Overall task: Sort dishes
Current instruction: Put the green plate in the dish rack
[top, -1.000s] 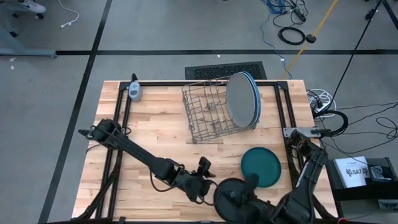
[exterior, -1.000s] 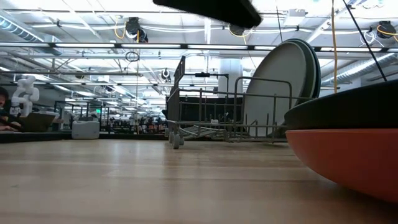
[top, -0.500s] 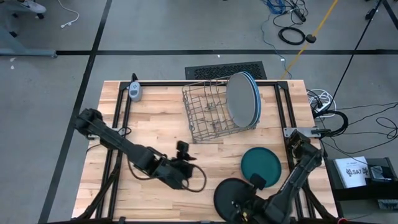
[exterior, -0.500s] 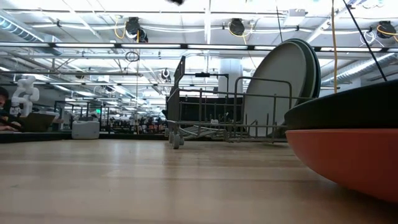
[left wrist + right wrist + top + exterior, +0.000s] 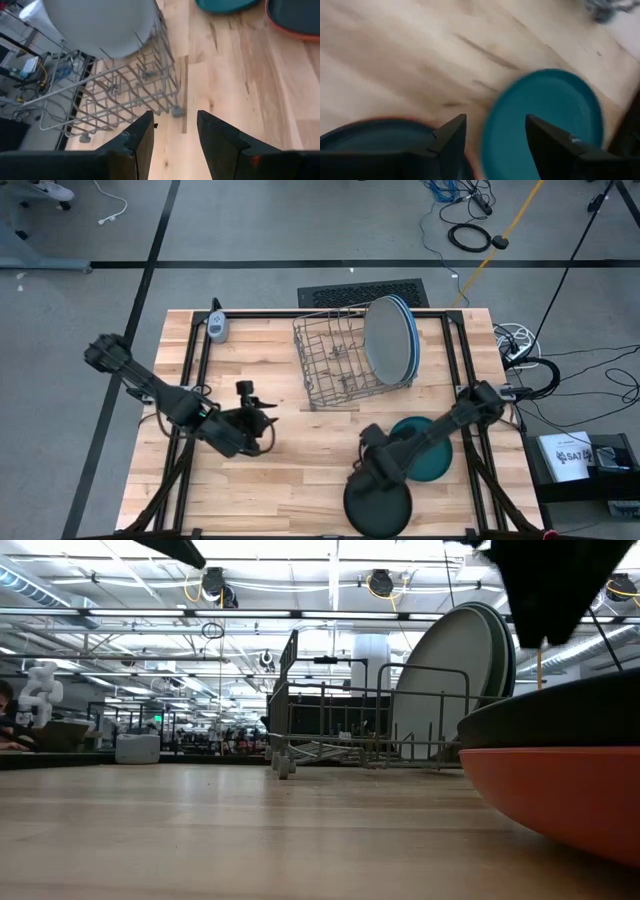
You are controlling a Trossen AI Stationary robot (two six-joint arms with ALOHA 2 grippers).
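Note:
A black plate (image 5: 378, 505) lies on an orange plate (image 5: 560, 800) near the table's front edge. A dark teal plate (image 5: 428, 450) lies flat just beyond them. Two large pale plates (image 5: 390, 340) stand on edge in the grey wire rack (image 5: 335, 365) at the far side. My right gripper (image 5: 495, 120) hangs open, pointing down above the gap between the teal plate (image 5: 545, 115) and the black plate (image 5: 375, 137). My left gripper (image 5: 175, 117) is open with nothing between its fingers, above the table's left middle (image 5: 262, 415), facing the rack (image 5: 125, 95).
A small white device (image 5: 218, 327) lies at the far left corner. Bare wood (image 5: 300, 470) lies between the two grippers. The rack's near left corner (image 5: 176, 111) stands just ahead of my left gripper.
My left gripper has drawn away from the black plate toward the table's left and far side, rising and rolling. My right arm has swung from the near edge toward the far side and come down, its gripper now tipped downward by the teal plate. The plates have stayed put.

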